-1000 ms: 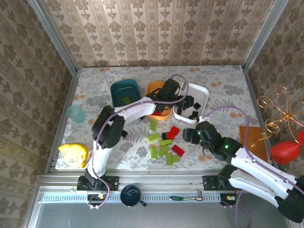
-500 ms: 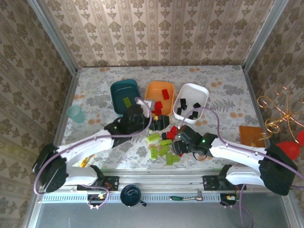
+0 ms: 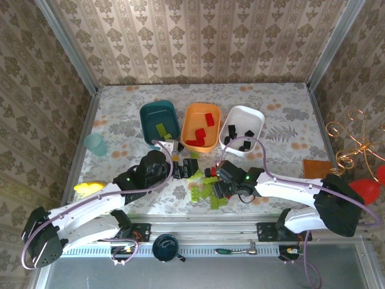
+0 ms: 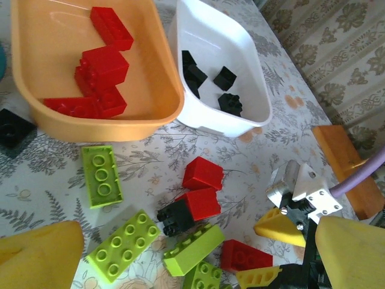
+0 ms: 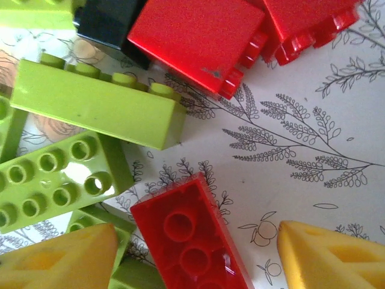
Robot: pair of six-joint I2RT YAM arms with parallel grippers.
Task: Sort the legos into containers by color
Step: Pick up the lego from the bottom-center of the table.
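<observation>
Loose lime green, red and black legos (image 3: 204,180) lie in a pile in front of three containers: a teal tub (image 3: 157,115), an orange tub (image 3: 191,115) holding red bricks (image 4: 102,66), and a white tub (image 3: 255,115) holding black bricks (image 4: 219,90). My left gripper (image 3: 185,167) hovers wide open over the pile's left side with nothing in it, its yellow fingers (image 4: 36,256) at the frame's bottom corners. My right gripper (image 5: 192,259) is open low over the pile. Its fingers straddle an upside-down red brick (image 5: 186,241) without touching it.
A pale-blue cup (image 3: 95,144) stands at the left edge and a yellow object (image 3: 89,188) lies near the left arm. An orange-brown block (image 3: 313,168) lies at the right. A dark cup (image 3: 165,247) sits on the front rail. One black brick (image 4: 12,126) lies beside the orange tub.
My left arm has drawn back from the tubs toward the near left, and its gripper has opened wide. My right gripper has moved left into the pile, over the red brick.
</observation>
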